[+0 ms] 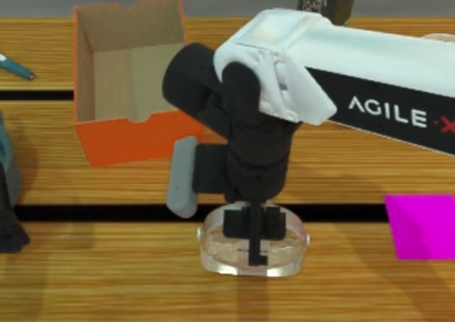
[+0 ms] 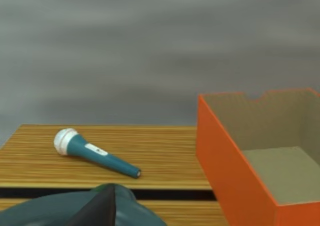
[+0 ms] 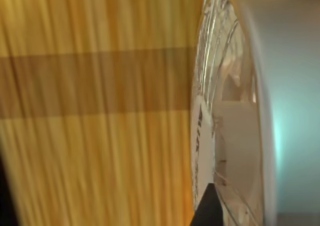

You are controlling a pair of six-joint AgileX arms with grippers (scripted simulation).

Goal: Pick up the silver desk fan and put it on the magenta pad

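Fan: shiny silver, rounded oblong cage; right pincer over it, grip unclear. Magenta pad flat, well apart.

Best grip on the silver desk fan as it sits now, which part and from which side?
Judging by the top view, take the silver desk fan from straight above, fingers pinching across the narrow depth of its oblong cage mid-length. The cage is long side to side and thin front to back. The right gripper is already over it.
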